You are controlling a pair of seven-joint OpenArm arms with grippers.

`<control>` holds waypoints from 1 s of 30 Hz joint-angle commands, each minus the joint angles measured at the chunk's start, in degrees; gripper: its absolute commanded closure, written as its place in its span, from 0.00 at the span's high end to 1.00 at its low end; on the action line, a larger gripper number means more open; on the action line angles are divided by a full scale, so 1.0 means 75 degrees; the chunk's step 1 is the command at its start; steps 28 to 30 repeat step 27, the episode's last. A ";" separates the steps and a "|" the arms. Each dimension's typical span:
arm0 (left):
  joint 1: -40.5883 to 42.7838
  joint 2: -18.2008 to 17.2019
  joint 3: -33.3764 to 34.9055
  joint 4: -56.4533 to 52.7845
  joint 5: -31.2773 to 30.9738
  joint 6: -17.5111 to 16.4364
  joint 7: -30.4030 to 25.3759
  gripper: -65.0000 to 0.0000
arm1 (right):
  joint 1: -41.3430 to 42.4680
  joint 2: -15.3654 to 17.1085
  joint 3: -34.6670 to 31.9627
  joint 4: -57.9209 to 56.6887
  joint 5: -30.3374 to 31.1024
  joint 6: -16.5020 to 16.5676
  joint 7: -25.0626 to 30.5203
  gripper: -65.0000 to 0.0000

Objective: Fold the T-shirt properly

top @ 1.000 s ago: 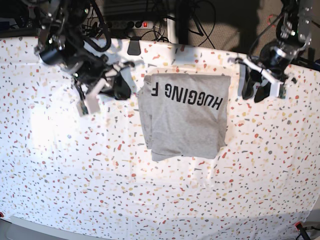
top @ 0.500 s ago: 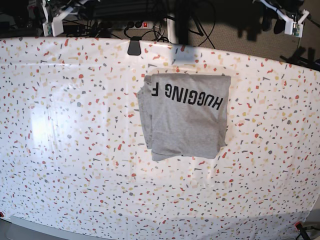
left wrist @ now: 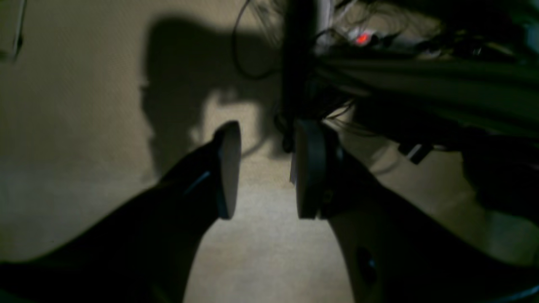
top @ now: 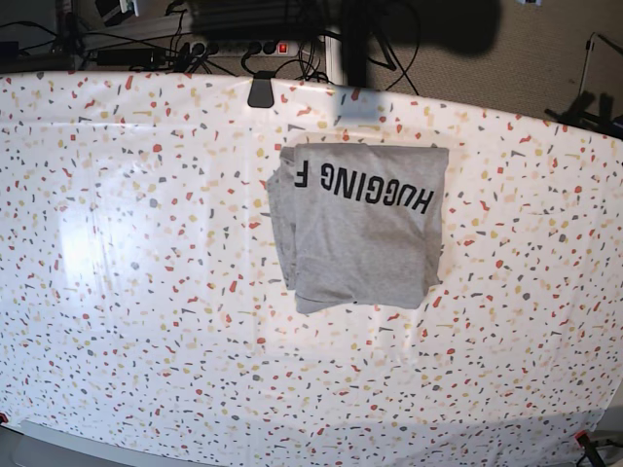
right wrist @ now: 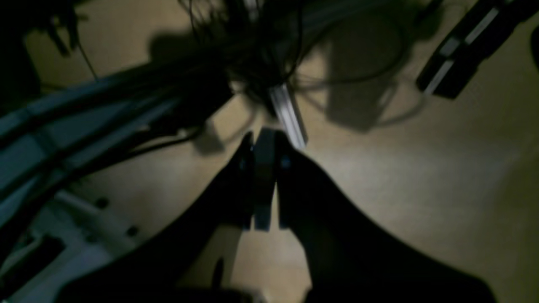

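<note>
Lying folded near the worktop's far edge, T-shirt: soft, limp, best pinched at corners; left gripper parted, right gripper closed, both empty.

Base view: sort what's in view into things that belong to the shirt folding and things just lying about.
Belongs to the job:
- T-shirt, folded, lettering up
- speckled table under it

Just lying about:
- power strip with red switch
- cables behind the table
- black clamp on the table's far edge

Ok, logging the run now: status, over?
Left tool open, empty; right tool shut, empty. T-shirt folded on table, lettering up. Nothing in the way.
</note>
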 commanded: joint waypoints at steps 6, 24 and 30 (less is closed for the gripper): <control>-0.1166 0.0087 -0.0023 -0.2731 0.0312 -0.0035 -0.0507 0.33 | 0.1262 0.1221 0.0003 -0.3054 -0.0734 0.0037 0.0898 0.00; -0.3587 0.1090 -0.0023 -0.5377 0.0953 0.0560 -0.0595 0.33 | 0.4007 0.1851 -0.4380 -0.7495 -0.1600 -0.0994 0.2766 0.00; -0.3587 0.1303 -0.0023 -0.5371 0.1090 0.0720 -0.0685 0.33 | 0.4042 0.1746 -0.4908 -0.7495 -0.1547 -0.1227 0.2833 0.00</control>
